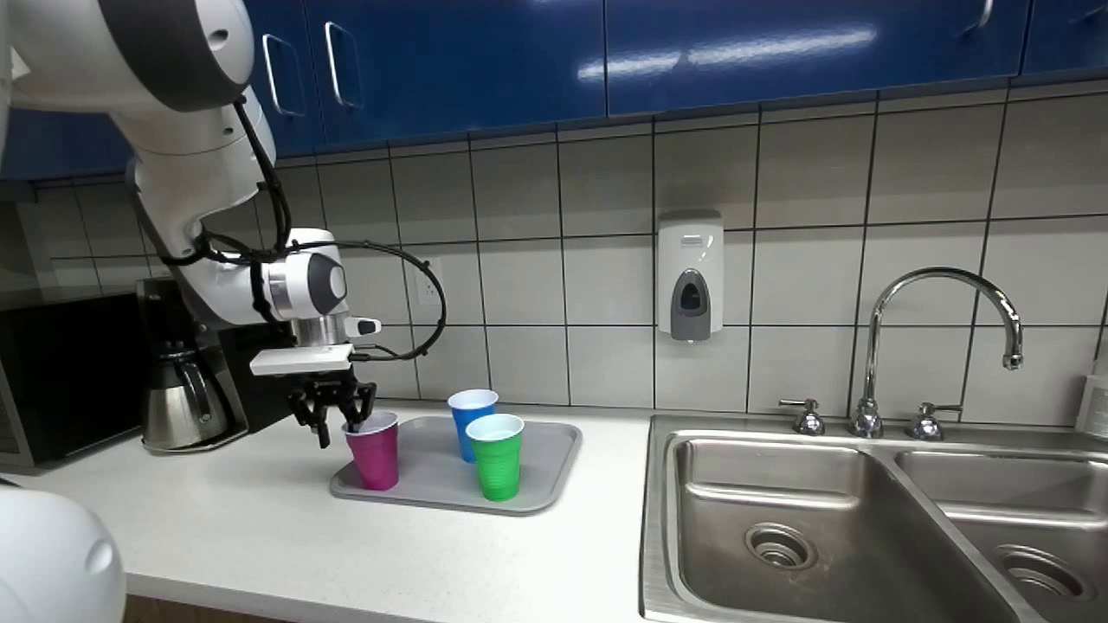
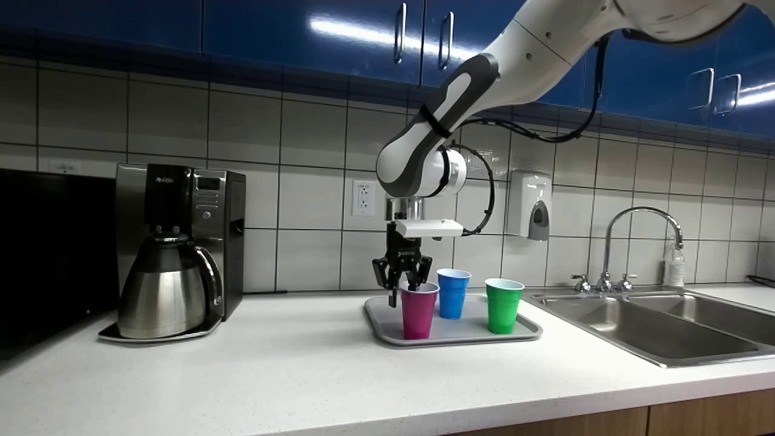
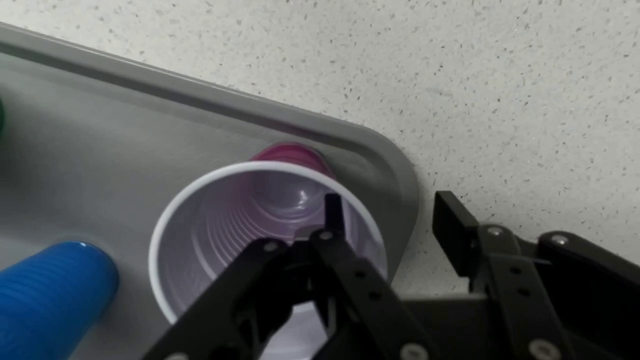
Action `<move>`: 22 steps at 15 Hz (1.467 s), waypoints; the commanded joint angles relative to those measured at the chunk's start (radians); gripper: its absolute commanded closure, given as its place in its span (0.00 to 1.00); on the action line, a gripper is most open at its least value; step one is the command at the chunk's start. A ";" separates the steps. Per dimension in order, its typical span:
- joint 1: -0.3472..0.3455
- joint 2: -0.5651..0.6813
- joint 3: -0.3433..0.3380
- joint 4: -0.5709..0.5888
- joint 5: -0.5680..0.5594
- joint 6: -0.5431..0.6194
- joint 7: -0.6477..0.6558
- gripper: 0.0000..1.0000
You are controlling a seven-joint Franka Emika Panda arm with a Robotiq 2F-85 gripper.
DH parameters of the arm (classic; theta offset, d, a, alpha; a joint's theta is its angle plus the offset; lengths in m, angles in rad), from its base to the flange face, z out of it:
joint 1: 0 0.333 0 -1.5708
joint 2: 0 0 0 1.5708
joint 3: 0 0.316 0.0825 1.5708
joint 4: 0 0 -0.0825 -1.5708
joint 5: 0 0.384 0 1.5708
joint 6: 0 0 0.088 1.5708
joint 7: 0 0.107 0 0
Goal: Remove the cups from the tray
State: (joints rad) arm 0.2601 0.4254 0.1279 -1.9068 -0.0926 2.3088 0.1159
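The magenta-pink cup (image 1: 376,461) stands upright at one end of the grey tray (image 2: 463,330), near its rounded corner. My gripper (image 3: 390,215) straddles that cup's wall: one finger dips inside the mouth, its partner hangs outside, past the tray rim. Between the pads a gap shows in the wrist view, so the jaws stand partly open, not clamped on the wall. In both exterior views the blue cup (image 2: 453,297) stands upright towards the back and the green cup (image 1: 498,463) towards the front. Only a sliver of the green cup (image 3: 1,117) enters the wrist view.
A steel coffee pot (image 2: 162,297) sits by the coffee maker on the counter (image 2: 272,363). A steel sink (image 1: 779,502) with a tall faucet (image 1: 874,346) lies past the tray's far end. The tiled wall (image 2: 309,254) rises close behind, with blue cabinets (image 1: 467,69) overhead.
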 commanded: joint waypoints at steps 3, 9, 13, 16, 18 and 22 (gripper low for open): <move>0.010 0.001 -0.013 0.022 -0.029 -0.017 0.033 0.95; 0.007 -0.013 -0.021 0.017 -0.036 -0.016 0.033 0.99; 0.005 -0.038 -0.019 0.011 -0.032 -0.015 0.034 0.99; 0.006 -0.067 -0.015 0.001 -0.029 -0.015 0.035 0.99; 0.008 -0.086 -0.011 -0.005 -0.029 -0.016 0.035 0.99; 0.020 -0.112 0.004 -0.006 -0.027 -0.022 0.039 0.99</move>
State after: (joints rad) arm 0.2687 0.3565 0.1205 -1.8946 -0.1038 2.3074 0.1184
